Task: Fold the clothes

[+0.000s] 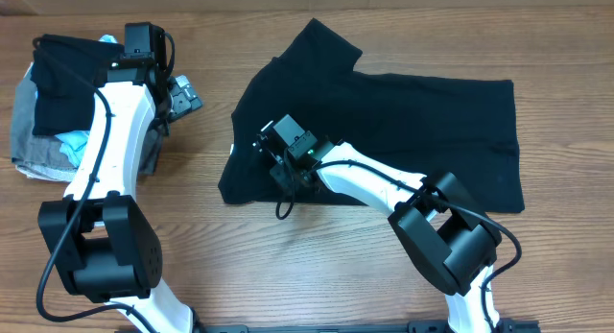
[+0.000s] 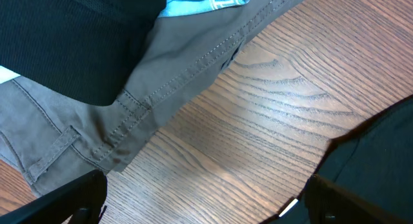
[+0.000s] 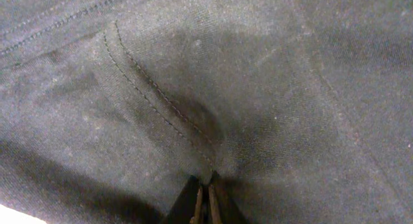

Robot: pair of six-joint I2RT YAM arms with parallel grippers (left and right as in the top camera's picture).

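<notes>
Black T-shirt [image 1: 422,122] lay spread on the table [image 1: 317,285] right of centre, long axis running left to right, neck end to the left, hem to the right, one sleeve pointing toward the far edge. Folding looked barely begun, with only the near side folded in and the rest judged left to do. Right gripper [image 3: 205,198] was pinched shut on a pucker of shirt fabric near the neck end; left gripper [image 1: 182,91] stood wide open and empty beside the pile of other garments [image 1: 43,146].

Black tee [image 1: 422,122] flat mid-table, R gripper [image 1: 270,147] on its left part, garment pile [image 1: 40,141] far left
</notes>
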